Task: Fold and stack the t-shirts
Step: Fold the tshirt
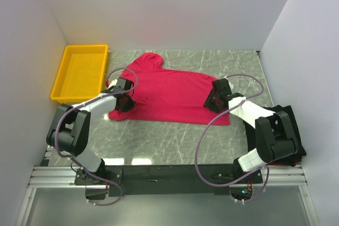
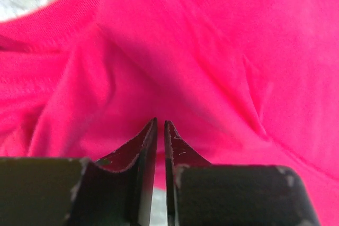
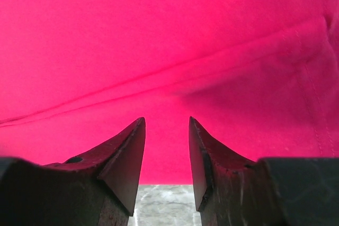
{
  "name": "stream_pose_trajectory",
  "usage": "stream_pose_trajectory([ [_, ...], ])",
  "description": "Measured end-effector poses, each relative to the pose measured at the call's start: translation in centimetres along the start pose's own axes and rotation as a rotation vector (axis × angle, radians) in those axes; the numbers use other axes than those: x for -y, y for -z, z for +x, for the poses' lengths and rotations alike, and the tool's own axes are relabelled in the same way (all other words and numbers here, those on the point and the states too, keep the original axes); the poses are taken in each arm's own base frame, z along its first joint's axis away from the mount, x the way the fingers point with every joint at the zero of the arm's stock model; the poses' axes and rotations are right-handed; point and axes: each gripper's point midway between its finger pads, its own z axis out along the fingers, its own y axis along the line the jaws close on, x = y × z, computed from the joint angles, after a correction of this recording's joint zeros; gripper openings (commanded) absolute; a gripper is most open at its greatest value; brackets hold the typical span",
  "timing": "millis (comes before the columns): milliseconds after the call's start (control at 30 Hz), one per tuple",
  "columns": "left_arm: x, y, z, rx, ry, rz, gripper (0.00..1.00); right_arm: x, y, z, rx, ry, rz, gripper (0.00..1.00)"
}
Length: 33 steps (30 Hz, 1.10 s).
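The crimson-pink t-shirt (image 1: 169,92) lies spread across the middle of the table, its collar toward the left. My left gripper (image 1: 125,101) is down on the shirt's left end, near a sleeve. In the left wrist view its jaws (image 2: 161,121) are closed to a thin slit over rumpled pink cloth (image 2: 212,51), and no cloth shows in the slit. My right gripper (image 1: 214,100) hovers over the shirt's right end. Its jaws (image 3: 167,119) stand open just above the hem (image 3: 159,88), with nothing between them. The black t-shirt (image 1: 294,125) lies bunched at the table's right edge, partly hidden by the right arm.
A yellow plastic tray (image 1: 79,72) stands at the back left. White walls close in the back and both sides. Grey marble tabletop (image 1: 175,141) shows in front of the shirt, between the two arms' bases.
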Motion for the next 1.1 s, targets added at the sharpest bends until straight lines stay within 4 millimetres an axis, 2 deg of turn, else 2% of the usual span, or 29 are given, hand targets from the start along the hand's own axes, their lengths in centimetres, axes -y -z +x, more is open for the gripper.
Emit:
stream_pose_trajectory([
  [100,-0.5,-0.9,-0.7,0.028,0.021,-0.025,0.14,1.2,-0.4,0.6,-0.014,-0.021,0.020,0.46],
  [233,-1.5,-1.7,-1.0,0.060,0.052,-0.058,0.12,3.7,-1.2,1.6,-0.049,-0.071,0.066,0.45],
  [433,-2.1,-1.8,-1.1,0.106,0.117,-0.046,0.11,4.0,-1.3,1.3,-0.037,-0.137,0.044,0.45],
  [667,-4.4,-0.3,0.2,0.122,0.166,-0.031,0.10,4.2,-0.5,2.6,-0.054,-0.182,0.018,0.45],
  [1100,-10.1,3.7,3.8,0.110,0.210,-0.032,0.10,6.6,3.2,7.5,-0.081,-0.230,-0.047,0.45],
])
